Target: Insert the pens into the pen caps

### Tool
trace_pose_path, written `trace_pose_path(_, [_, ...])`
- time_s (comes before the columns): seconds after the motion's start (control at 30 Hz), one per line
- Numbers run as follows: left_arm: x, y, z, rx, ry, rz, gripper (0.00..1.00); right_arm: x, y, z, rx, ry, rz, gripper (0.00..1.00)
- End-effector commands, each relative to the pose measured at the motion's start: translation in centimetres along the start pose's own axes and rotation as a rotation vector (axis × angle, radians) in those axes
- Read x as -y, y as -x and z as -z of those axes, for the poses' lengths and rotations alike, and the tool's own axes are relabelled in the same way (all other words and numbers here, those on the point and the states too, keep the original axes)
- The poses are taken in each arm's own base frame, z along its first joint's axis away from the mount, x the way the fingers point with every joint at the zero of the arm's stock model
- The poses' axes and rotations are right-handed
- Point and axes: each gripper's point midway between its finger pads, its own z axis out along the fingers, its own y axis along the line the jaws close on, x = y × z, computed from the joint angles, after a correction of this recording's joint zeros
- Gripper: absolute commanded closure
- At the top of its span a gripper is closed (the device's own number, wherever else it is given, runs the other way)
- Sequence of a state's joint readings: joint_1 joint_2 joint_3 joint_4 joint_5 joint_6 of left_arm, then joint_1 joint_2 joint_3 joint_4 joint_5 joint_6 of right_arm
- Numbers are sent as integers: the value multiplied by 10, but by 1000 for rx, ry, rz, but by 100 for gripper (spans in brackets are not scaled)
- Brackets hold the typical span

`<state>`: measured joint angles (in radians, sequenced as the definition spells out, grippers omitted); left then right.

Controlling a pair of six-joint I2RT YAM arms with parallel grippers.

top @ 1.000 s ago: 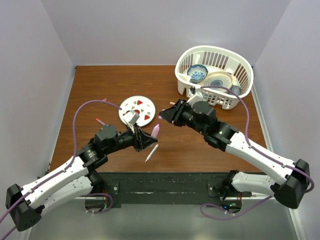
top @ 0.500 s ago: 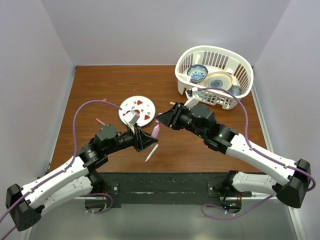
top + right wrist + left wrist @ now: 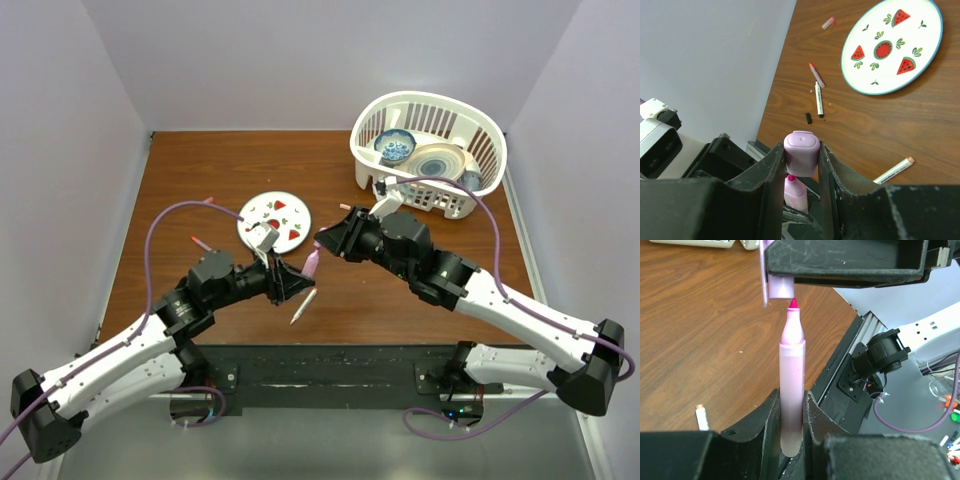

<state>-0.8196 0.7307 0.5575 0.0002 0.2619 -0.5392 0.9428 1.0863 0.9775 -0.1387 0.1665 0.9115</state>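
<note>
The left gripper (image 3: 791, 407) clamps the pale pink pen (image 3: 791, 365), its tip at the mouth of the pale pink cap (image 3: 779, 288) at 12 o'clock, pinched by the right gripper (image 3: 801, 151).

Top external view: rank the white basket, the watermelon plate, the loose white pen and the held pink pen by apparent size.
1. white basket
2. watermelon plate
3. white pen and pink pen: too alike to rank; the pink one is raised and partly hidden.

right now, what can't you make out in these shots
- Pink pen lower end: left wrist view, buried between the left jaws.
- Pale purple cap opening: right wrist view, faces away.
- White pen far end: right wrist view, cut off by the right jaw.
</note>
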Motion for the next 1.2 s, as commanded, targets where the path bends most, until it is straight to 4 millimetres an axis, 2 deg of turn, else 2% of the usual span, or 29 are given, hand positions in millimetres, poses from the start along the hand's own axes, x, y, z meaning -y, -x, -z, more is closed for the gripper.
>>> trace_pose_path(0.0, [-7, 10, 3, 48, 37, -29, 100, -24, 28, 17, 68, 35, 36, 100])
trace_pose_path(0.4, [-7, 9, 2, 45, 35, -33, 100, -26, 23, 14, 48, 49, 35, 100])
trace_pose_path(0.8, [-3, 13, 4, 60, 19, -41, 100, -23, 10, 1, 4, 37, 60, 100])
trace_pose_path(1.17, [-7, 17, 3, 70, 47, -38, 100, -26, -18, 4, -60, 53, 79, 100])
